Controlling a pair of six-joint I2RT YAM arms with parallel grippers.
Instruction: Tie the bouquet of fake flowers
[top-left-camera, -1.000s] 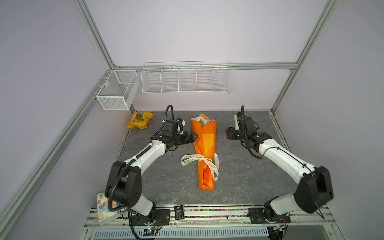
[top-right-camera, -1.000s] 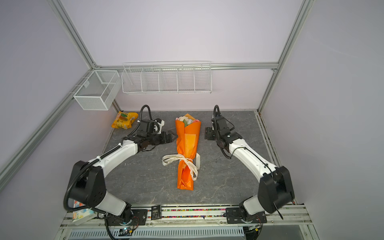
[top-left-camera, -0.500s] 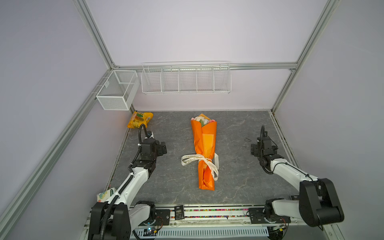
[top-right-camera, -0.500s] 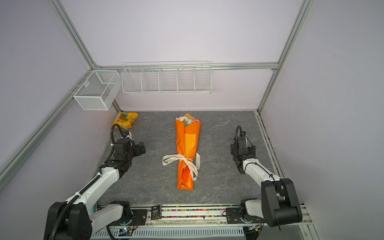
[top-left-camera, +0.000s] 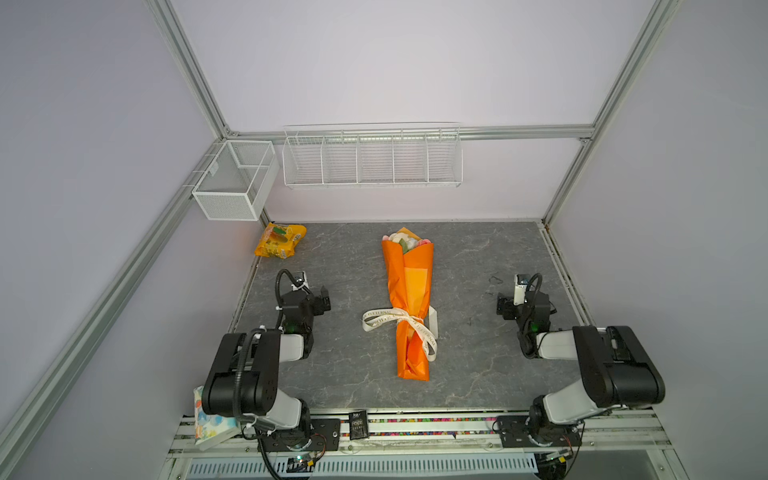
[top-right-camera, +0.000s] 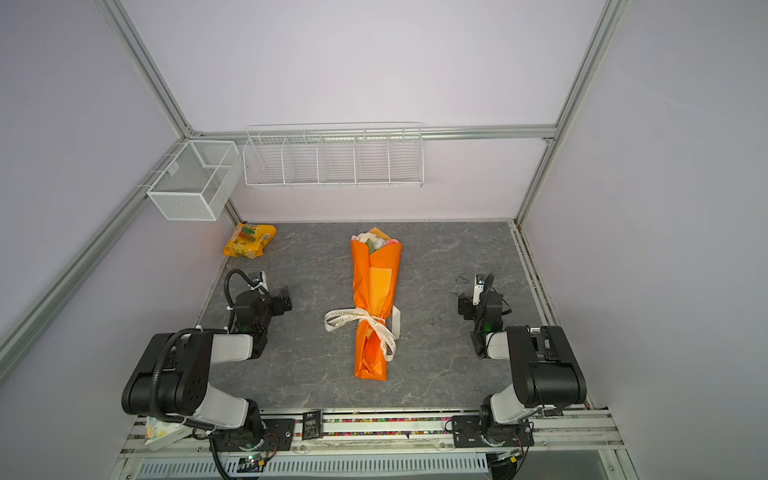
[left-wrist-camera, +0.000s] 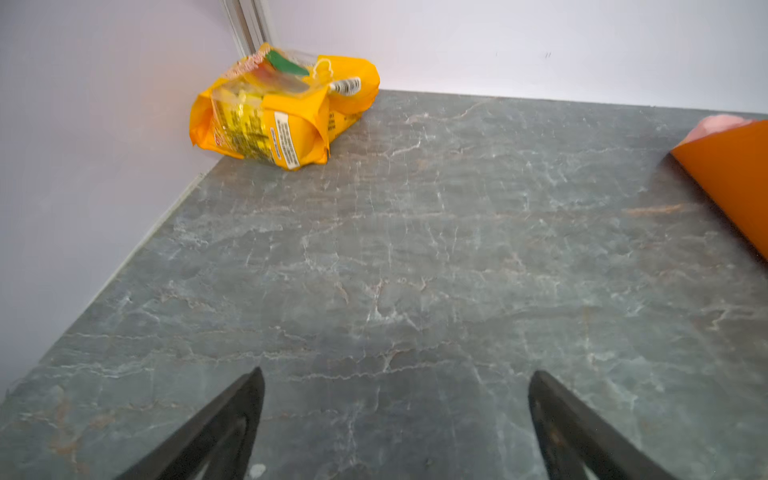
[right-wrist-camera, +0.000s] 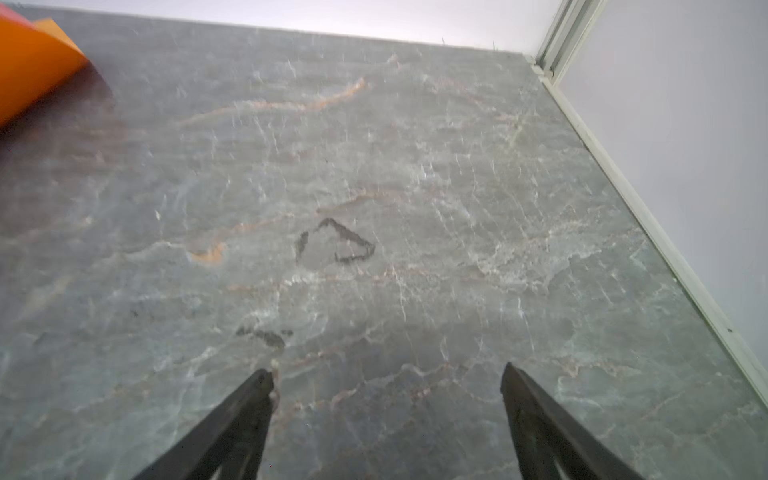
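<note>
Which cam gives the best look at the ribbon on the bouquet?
A top view: in both top views the ribbon shows whole, tied around the bouquet. The left wrist view catches only a corner of the orange wrap; the right wrist view likewise; no ribbon in either.
</note>
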